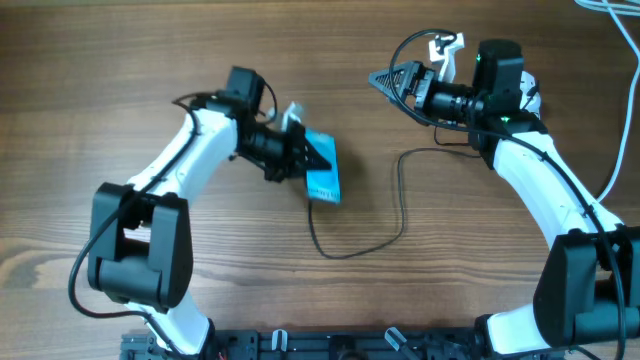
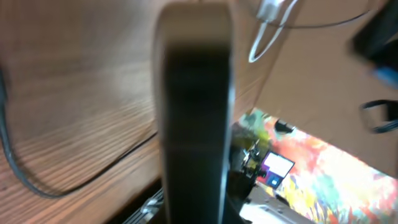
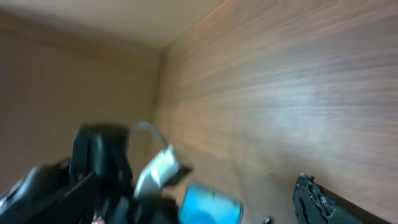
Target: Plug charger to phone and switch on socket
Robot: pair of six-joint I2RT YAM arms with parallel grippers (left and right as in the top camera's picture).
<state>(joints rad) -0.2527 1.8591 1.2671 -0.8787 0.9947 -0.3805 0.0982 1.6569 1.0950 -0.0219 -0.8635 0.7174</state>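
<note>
Overhead showed the left gripper (image 1: pixel 310 156) clamped on the phone (image 1: pixel 325 180), mid-table, blurred edge-on in the left wrist view; right gripper (image 1: pixel 392 78) (image 1: pixel 446 47) beside the half-hidden socket, jaws unreadable; charger (image 1: pixel 401 200) looped between, tip indistinct.

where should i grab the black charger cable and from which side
Probably the charger on its short stretch by the phone's near end, coming straight down with the fingers across its line. It is thin and lies flat on the table, so only the top is open. Whether its tip is already plugged cannot be told.
</note>
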